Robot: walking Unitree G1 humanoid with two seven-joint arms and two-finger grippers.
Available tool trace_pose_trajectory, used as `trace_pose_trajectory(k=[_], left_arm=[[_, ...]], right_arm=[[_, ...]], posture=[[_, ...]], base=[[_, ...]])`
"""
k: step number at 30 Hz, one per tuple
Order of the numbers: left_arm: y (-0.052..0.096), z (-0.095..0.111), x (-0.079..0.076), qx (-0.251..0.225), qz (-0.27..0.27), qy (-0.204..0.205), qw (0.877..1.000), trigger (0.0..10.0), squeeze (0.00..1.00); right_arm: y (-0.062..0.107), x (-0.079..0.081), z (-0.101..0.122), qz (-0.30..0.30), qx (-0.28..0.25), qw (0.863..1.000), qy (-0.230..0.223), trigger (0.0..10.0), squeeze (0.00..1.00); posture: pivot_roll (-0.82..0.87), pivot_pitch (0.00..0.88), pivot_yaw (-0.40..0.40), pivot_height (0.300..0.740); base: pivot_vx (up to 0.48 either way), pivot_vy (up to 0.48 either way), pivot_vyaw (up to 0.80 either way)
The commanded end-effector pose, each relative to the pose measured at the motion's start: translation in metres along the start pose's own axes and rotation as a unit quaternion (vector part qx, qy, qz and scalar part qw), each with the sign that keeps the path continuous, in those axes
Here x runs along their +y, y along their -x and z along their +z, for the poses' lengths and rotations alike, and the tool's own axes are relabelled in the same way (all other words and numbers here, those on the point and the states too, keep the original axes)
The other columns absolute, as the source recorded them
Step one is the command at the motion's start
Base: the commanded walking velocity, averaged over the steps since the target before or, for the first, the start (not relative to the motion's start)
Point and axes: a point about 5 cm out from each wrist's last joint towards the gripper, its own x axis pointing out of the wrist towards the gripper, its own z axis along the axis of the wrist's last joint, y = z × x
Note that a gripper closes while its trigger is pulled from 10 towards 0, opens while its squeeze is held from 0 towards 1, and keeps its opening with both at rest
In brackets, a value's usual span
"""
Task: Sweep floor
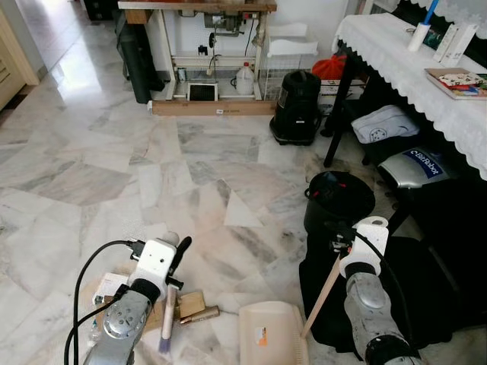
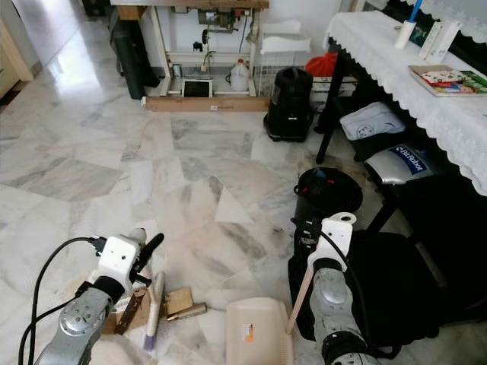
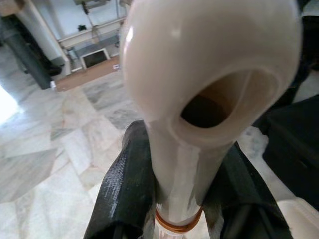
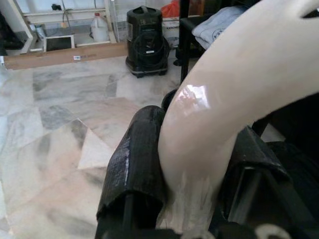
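Observation:
My left gripper (image 1: 176, 262) is shut on the cream handle of a hand brush (image 1: 168, 312), whose bristle end rests on the marble floor low on the left. In the left wrist view the black fingers (image 3: 124, 189) clamp the brush handle (image 3: 199, 74). Brown cardboard scraps (image 1: 190, 303) and a small brown stick (image 1: 199, 315) lie beside the bristles. My right gripper (image 1: 338, 247) is shut on the long handle of a cream dustpan (image 1: 270, 334), which sits on the floor to the right of the scraps. The dustpan handle (image 4: 224, 99) sits between the right gripper's fingers (image 4: 134, 159).
A black bin (image 1: 338, 199) stands just beyond my right gripper, with dark bags (image 1: 434, 289) to its right. A table with a white lace cloth (image 1: 411, 68) runs along the right. A black vacuum (image 1: 297, 106) and a long cardboard box (image 1: 213, 108) sit at the back.

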Motion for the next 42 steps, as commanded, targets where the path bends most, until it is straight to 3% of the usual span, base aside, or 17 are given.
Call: trace_pose_trajectory(k=[1,8,17,31,42], left_arm=[[0.0,0.002,0.002,-0.002,-0.007,-0.007,1.0,10.0,0.0],[0.003,-0.003,-0.004,0.019,-0.06,-0.009,0.998,10.0,0.0],[0.009,-0.011,-0.01,0.052,-0.118,-0.012,0.992,10.0,0.0],[0.007,-0.005,-0.005,0.051,-0.131,0.02,0.99,10.0,0.0],[0.01,-0.006,-0.002,0.074,-0.151,0.073,0.983,10.0,0.0]], right_arm=[[-0.003,-0.002,0.003,-0.005,0.0,1.0,0.005,10.0,0.0],[-0.003,-0.002,-0.004,-0.014,0.026,1.0,0.009,10.0,0.0],[-0.001,0.004,-0.012,-0.015,0.052,0.998,-0.026,10.0,0.0],[-0.001,0.011,-0.014,-0.011,0.064,0.998,-0.02,10.0,0.0],[-0.002,0.018,-0.015,-0.016,0.076,0.997,0.001,10.0,0.0]], posture=[[-0.01,0.057,-0.042,0.74],[0.01,0.054,-0.042,0.74],[0.02,0.057,-0.034,0.74],[0.04,0.066,-0.024,0.74],[0.05,0.069,-0.016,0.74]], base=[[0.0,0.0,0.0],[0.0,0.0,0.0],[0.0,0.0,0.0],[0.0,0.0,0.0],[0.0,0.0,0.0]])
